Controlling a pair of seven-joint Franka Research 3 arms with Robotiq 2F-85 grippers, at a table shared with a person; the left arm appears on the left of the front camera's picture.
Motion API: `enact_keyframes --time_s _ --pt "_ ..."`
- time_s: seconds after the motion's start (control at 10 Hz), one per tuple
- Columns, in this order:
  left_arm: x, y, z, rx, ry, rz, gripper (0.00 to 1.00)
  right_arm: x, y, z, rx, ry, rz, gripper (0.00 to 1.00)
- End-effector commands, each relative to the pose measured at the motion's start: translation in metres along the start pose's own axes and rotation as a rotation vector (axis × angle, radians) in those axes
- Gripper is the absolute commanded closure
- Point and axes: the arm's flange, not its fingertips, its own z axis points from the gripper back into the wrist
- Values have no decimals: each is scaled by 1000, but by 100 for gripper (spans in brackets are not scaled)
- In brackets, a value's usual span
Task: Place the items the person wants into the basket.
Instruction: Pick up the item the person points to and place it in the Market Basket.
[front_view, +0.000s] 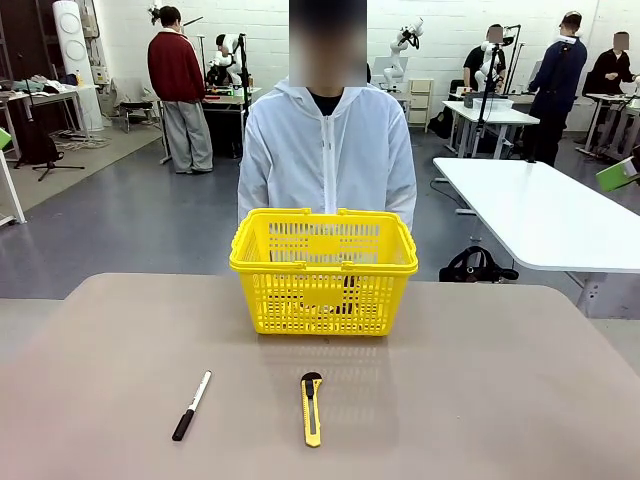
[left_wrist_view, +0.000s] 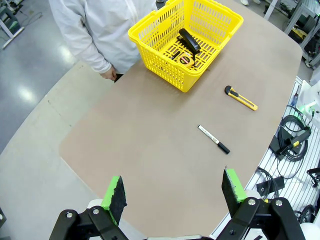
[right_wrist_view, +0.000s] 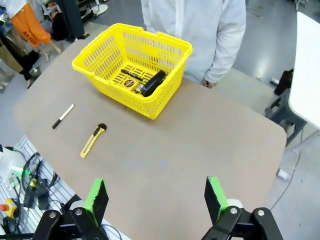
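**Supervisor:** How far along are you?

**Operator:** Close to done, I'd say. The basket (left_wrist_view: 186, 42) stands at the far side of the table (left_wrist_view: 150, 150), just in front of the person (front_view: 327, 150). On its floor I see the tape measure (left_wrist_view: 185, 60) and a slim black item that I take for the pen (right_wrist_view: 131, 75), though the lattice makes it hard to be sure. There's also a chunky black thing (right_wrist_view: 153, 83) in there I can't identify. The marker (front_view: 191, 405) and the knife (front_view: 312, 408) lie on the table on my side of the basket, and I judge they stay put.

**Supervisor:** And your hands?

**Operator:** The left hand (left_wrist_view: 172, 194) and right hand (right_wrist_view: 156, 198) both have fingers spread wide, holding nothing. They hang high over my edge of the table, well apart from the basket and its contents.
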Motion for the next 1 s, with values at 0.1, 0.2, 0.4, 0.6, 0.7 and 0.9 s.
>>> enact_keyframes --time_s 0.1,0.2,0.4,0.6,0.7,0.9 --pt "-1 -1 1 7 9 9 1 0 -1 0 7 9 4 0" --pt "-1 -1 1 7 9 9 1 0 -1 0 7 9 4 0" --pt "-1 -1 1 7 9 9 1 0 -1 0 7 9 4 0" --pt "-1 -1 1 7 9 9 1 0 -1 0 7 9 4 0" --pt "-1 -1 1 7 9 9 1 0 -1 0 7 9 4 0" --pt "-1 -1 1 7 9 9 1 0 -1 0 7 9 4 0"
